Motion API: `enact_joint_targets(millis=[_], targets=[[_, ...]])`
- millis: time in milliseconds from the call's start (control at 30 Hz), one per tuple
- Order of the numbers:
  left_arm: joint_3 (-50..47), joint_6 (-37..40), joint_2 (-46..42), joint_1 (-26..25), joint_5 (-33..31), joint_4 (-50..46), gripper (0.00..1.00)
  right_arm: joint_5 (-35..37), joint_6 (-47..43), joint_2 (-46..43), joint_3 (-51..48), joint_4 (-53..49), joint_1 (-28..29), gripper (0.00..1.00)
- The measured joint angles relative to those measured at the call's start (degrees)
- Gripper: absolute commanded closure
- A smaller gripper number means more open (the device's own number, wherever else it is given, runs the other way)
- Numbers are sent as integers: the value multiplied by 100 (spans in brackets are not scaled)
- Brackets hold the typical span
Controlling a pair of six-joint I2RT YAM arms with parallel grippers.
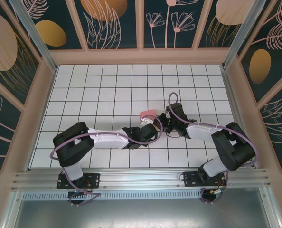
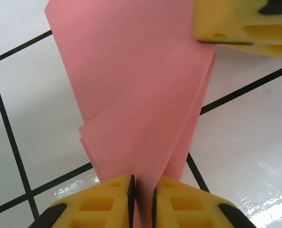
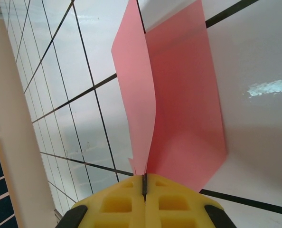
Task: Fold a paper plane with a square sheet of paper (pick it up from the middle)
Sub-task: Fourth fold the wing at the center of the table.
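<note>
as the left hand (image 2: 142,192) holds its part-open fingers around the pink paper (image 2: 131,85), the right hand (image 3: 144,183) grips it.

I find the pink paper sheet (image 2: 141,95) thin, matt, smooth, sharply creased. My yellow fingers (image 2: 98,204) look like moulded matt plastic. White table tiles (image 2: 245,156) are glossy, reflective. Front rail (image 1: 141,178): brushed metal.

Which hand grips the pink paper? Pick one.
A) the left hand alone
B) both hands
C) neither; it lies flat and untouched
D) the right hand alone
D: the left hand has the folded pink paper loose between its part-open yellow fingers, and the right hand is shut on another edge of it.
</note>
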Motion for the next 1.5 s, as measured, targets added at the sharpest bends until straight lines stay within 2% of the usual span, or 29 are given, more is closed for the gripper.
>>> enact_joint_targets(millis=[367, 467, 600, 767, 867, 1100, 1333, 1500], targets=[[0, -2, 2, 0, 24, 2, 72, 85, -39, 0, 7, -146, 0, 98], [70, 24, 13, 0, 28, -17, 65, 85, -42, 0, 20, -175, 0, 98], [245, 61, 15, 0, 94, -4, 61, 83, -46, 0, 83, -197, 0, 98], [280, 68, 15, 2, 105, -13, 68, 85, -81, 0, 162, -243, 26, 98], [280, 63, 15, 2, 103, -17, 76, 85, -87, 0, 168, -273, 26, 98], [280, 66, 15, 2, 107, -35, 80, 85, -105, 0, 192, -317, 31, 97], [275, 42, 15, 2, 111, -35, 93, 85, -175, 2, 219, -378, 31, 96], [173, -26, 0, 2, 133, 116, 98, 81, -223, 2, 260, -417, 37, 92]])
